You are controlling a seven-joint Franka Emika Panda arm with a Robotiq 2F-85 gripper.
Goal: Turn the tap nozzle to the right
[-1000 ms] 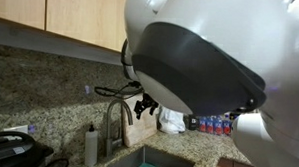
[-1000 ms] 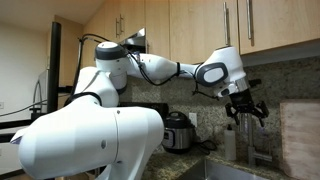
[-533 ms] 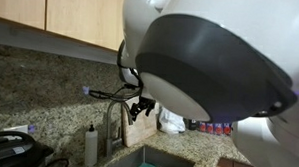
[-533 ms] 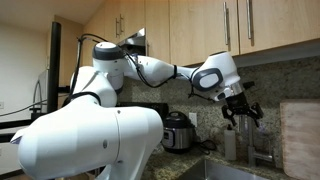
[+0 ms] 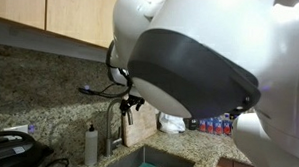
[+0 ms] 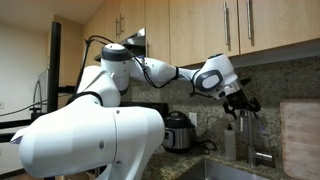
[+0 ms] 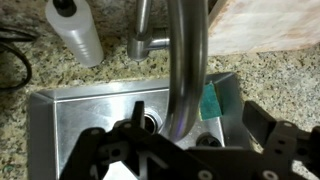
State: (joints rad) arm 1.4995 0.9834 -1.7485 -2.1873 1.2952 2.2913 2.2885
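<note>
A stainless-steel sink basin (image 7: 70,105) is sunk into a speckled brown-and-grey granite countertop (image 7: 60,75). Behind the sink the same speckled granite rises as a backsplash (image 5: 39,85), visible in both exterior views. Above the sink hang light-brown wooden wall cabinets (image 5: 52,15). In an exterior view their doors carry slim vertical metal bar handles (image 6: 226,25). A white wall outlet (image 5: 18,130) sits low on the backsplash, well to one side of the sink. A pale wooden board (image 6: 298,135) stands against the backsplash just beside the sink. Farther from the sink is a plain white wall (image 6: 20,60). The light is soft and warm, with shade just under the cabinets.
</note>
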